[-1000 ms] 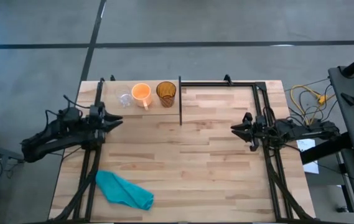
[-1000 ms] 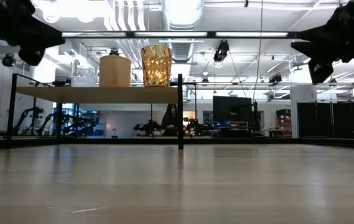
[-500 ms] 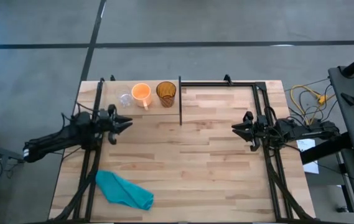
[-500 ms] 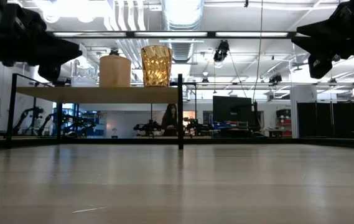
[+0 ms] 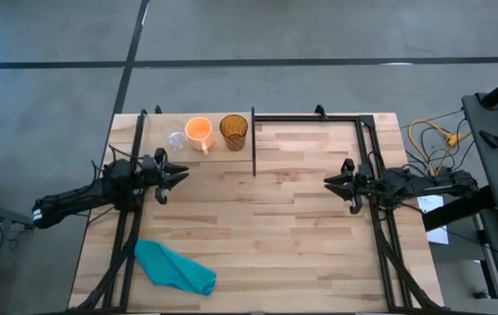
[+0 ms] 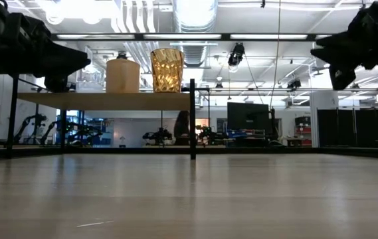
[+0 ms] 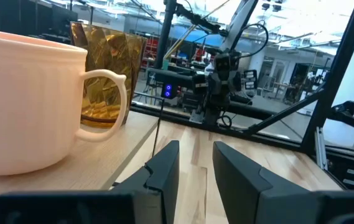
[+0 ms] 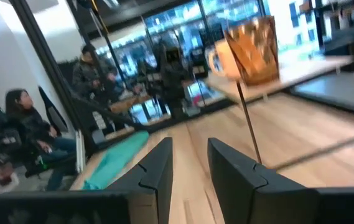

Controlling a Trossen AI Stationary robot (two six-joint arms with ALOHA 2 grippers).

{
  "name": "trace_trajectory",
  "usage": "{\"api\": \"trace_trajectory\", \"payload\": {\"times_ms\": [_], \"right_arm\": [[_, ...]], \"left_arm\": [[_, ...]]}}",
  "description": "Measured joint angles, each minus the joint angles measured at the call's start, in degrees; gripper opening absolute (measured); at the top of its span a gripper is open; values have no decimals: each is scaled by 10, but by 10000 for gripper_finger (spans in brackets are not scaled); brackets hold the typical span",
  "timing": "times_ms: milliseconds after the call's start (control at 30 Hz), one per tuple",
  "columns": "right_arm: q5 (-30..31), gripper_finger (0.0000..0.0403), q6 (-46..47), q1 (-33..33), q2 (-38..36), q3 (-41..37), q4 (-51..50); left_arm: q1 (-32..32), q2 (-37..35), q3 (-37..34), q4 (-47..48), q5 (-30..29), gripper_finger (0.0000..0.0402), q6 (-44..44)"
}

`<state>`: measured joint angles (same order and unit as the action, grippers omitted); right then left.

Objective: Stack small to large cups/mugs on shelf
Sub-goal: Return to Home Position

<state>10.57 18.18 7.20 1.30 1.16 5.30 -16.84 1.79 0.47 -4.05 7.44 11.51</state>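
Table (image 5: 275,219) | orange mug (image 5: 199,130) on shelf (image 5: 156,131) | left hand (image 5: 182,174) near | right hand (image 5: 331,182) apart

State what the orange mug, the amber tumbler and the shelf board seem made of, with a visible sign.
Orange mug: ceramic or plastic; opaque, softly ribbed. Amber tumbler: glass or clear plastic; faceted, light shows through. Shelf board: wood; pale, matte.

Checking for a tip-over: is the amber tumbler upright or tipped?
Upright: the amber tumbler stands on the shelf, mouth up in the high view.
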Motion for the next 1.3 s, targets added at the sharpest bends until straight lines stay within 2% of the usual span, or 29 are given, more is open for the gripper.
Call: {"api": "trace_trajectory", "payload": {"times_ms": [200,433,1300], "right_arm": [[0,96,37,0,6,-6,-33],[0,96,15,0,11,-6,-34],[0,96,13,0,11,-6,-33]], "left_arm": [[0,3,0,0,0,84,2],[0,3,-1,-10,-4,84,43],[0,4,-2,-14,-4,84,44]]}}
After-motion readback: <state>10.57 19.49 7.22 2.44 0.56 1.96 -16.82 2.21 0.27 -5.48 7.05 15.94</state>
